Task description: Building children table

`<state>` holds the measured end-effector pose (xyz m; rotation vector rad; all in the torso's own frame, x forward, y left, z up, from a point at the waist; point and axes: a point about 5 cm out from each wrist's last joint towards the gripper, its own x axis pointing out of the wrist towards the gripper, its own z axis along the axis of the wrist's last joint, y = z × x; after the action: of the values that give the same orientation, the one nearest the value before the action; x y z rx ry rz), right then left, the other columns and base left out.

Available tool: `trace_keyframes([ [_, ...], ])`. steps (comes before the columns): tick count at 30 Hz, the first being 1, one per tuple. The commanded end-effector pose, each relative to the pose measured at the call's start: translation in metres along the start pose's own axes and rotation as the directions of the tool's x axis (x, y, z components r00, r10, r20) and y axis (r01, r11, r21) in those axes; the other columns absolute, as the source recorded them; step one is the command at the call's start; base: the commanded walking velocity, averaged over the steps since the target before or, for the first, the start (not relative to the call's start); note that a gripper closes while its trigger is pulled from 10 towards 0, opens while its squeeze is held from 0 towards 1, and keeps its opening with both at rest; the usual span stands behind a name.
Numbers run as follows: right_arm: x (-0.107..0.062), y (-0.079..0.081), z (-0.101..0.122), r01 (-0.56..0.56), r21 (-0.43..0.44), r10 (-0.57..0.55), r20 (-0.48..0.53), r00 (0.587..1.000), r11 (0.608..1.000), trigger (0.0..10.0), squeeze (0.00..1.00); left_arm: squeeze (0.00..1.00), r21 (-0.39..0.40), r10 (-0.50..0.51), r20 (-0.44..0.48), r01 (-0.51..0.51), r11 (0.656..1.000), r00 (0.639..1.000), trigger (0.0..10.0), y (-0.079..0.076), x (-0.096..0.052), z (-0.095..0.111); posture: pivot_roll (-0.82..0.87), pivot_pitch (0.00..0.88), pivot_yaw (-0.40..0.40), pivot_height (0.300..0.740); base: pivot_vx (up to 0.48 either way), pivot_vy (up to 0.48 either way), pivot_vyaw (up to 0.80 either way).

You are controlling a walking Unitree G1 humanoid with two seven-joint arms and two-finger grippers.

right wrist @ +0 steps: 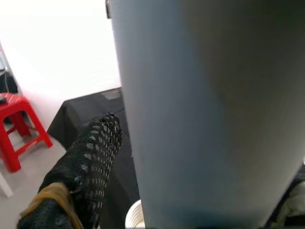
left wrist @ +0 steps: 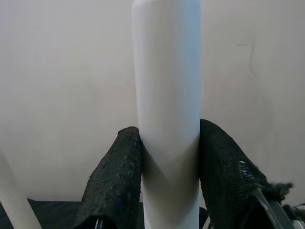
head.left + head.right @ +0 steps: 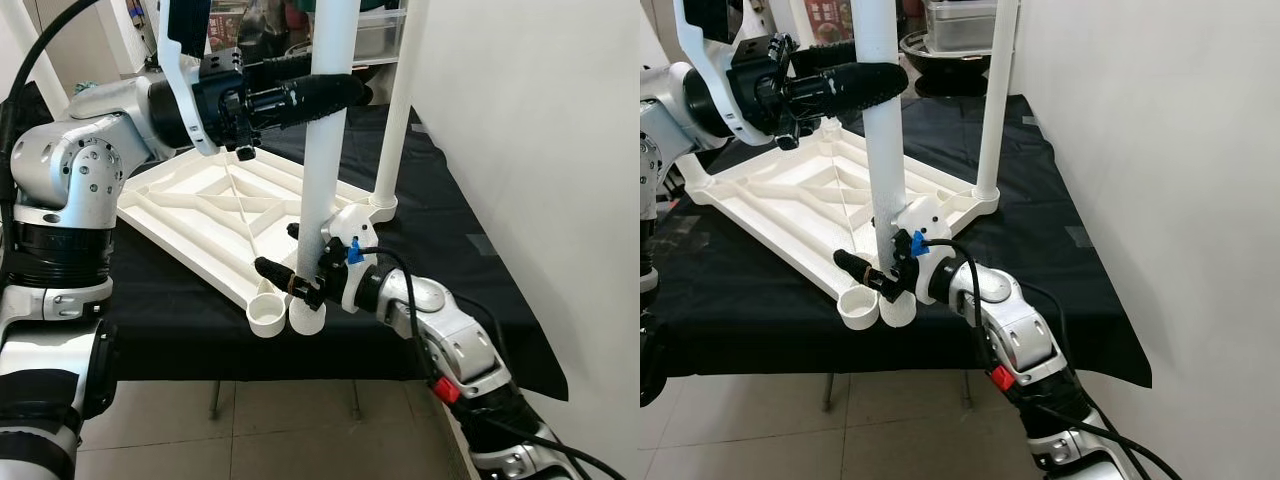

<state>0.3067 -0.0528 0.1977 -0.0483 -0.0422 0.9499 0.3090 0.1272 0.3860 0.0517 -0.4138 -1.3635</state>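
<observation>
Both head eyes look down over the table top [image 3: 215, 215]; each wrist camera sits close against the white leg [image 2: 167, 109].

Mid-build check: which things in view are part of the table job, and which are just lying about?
Job:
- white table leg, held by left tool, right tool open around it
- upturned white tabletop
- second leg, standing in its corner socket

Lying about:
- black cloth
- red stool
- shelf clutter

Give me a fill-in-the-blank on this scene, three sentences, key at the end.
1. The left gripper holds a white ____, which stands upright.
2. The left gripper grips it high up, the right gripper is open around it ____ down.
3. The tabletop lies upside down on a ____ cloth, with another leg already standing in its far corner.

Missing words: leg; low; black
</observation>
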Motion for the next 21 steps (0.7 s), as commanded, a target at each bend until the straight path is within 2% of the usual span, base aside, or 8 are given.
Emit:
trace_keyframes([
  [1, 0.002, 0.000, -0.005, 0.015, 0.028, -0.015, -0.002, 1.000, 0.999, 5.2, 0.00, 0.00, 0.017, -0.016, 0.021, 0.016, 1.000, 1.000, 0.0, -0.001, 0.002, 0.009, -0.03, 0.000, 0.031, 0.740, 0.000, 0.000, 0.00],
  [3, 0.002, 0.000, -0.005, 0.021, 0.040, -0.022, 0.003, 1.000, 0.999, 5.2, 0.00, 0.00, 0.018, -0.016, 0.022, 0.016, 1.000, 1.000, 0.0, -0.001, 0.003, 0.009, -0.03, 0.000, 0.031, 0.740, 0.000, 0.000, 0.00],
  [4, 0.003, -0.001, -0.006, 0.032, 0.060, -0.033, 0.015, 0.999, 0.998, 0.0, 0.00, 0.00, 0.019, -0.015, 0.027, 0.014, 1.000, 1.000, 0.0, -0.001, 0.003, 0.010, -0.03, 0.000, 0.027, 0.740, 0.000, 0.000, 0.00],
  [5, 0.003, -0.001, -0.006, 0.032, 0.060, -0.033, 0.015, 0.999, 0.998, 0.0, 0.00, 0.00, 0.019, -0.015, 0.027, 0.014, 1.000, 1.000, 0.0, -0.001, 0.003, 0.010, -0.03, 0.000, 0.027, 0.740, 0.000, 0.000, 0.00],
  [9, 0.009, 0.001, -0.005, 0.047, 0.148, -0.061, 0.089, 0.994, 0.988, 0.0, 0.00, 0.00, 0.021, -0.008, 0.050, 0.007, 1.000, 0.999, 0.0, -0.001, 0.003, 0.012, -0.03, 0.000, 0.026, 0.740, 0.000, 0.000, 0.00],
  [21, 0.016, 0.004, 0.004, 0.043, 0.191, -0.078, 0.183, 0.980, 0.981, 0.0, 0.00, 0.00, 0.014, 0.006, 0.079, -0.007, 1.000, 0.997, 0.0, 0.000, 0.002, 0.013, -0.03, 0.000, 0.032, 0.740, 0.000, 0.000, 0.00],
])
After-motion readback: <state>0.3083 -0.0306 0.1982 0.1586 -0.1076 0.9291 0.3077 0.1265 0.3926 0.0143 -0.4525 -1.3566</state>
